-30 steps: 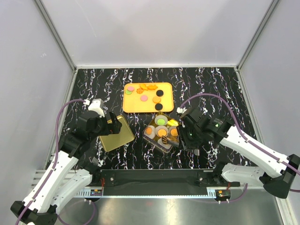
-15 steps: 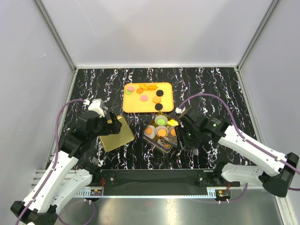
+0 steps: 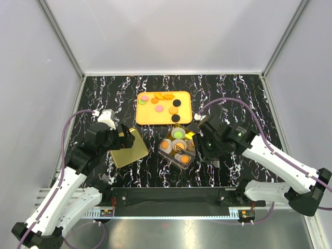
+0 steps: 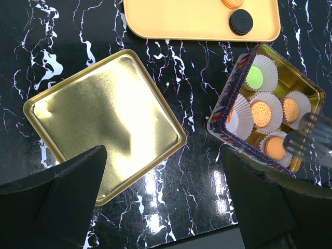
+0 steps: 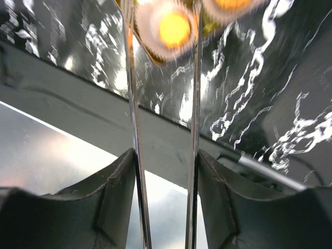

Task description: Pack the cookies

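Observation:
Several cookies (image 3: 159, 108), orange, pink, green and black, lie on the orange tray (image 3: 148, 118). More sit in white paper cups in the gold tin (image 3: 168, 155), among them a green one (image 4: 254, 78) and an orange one (image 4: 261, 114). My right gripper (image 3: 203, 144) is half open on metal tongs (image 5: 194, 104). The tong blades stand apart over an orange cookie (image 5: 174, 28) in a cup at the tin's near corner. My left gripper (image 4: 166, 207) is open and empty above the table, beside the gold lid (image 4: 104, 119).
The tin (image 4: 223, 129) stands between the lid and the right arm, just in front of the tray (image 4: 181, 23). The grey rail at the table's near edge (image 5: 78, 72) lies close in front of the tongs. Grey walls close in the table on three sides.
My right arm has moved a little up and away from me, keeping the tongs over the tin. The left arm has not moved.

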`<move>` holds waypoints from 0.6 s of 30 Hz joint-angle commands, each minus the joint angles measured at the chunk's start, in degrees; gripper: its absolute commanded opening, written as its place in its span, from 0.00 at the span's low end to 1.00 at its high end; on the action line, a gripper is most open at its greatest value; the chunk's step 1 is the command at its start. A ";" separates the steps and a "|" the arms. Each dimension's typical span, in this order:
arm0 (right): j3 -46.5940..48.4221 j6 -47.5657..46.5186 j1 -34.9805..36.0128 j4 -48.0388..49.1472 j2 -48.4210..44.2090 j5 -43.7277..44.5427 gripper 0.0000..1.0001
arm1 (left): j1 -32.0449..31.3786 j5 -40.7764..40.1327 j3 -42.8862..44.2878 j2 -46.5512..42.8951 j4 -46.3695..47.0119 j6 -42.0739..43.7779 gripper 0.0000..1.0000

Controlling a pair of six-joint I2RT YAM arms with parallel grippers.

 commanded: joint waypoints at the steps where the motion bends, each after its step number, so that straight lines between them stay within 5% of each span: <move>1: 8.62 -3.06 -1.99 -0.51 1.89 4.27 0.56 | -0.23 -0.23 -0.22 0.02 2.32 -0.21 0.99; 10: 13.11 -10.28 -33.79 13.26 10.67 -5.23 0.55 | -0.23 2.49 -0.22 0.72 3.03 0.31 0.99; 18: 10.57 -8.52 -42.60 35.13 24.81 -3.10 0.57 | -0.32 2.23 -0.31 -0.86 3.12 0.14 0.99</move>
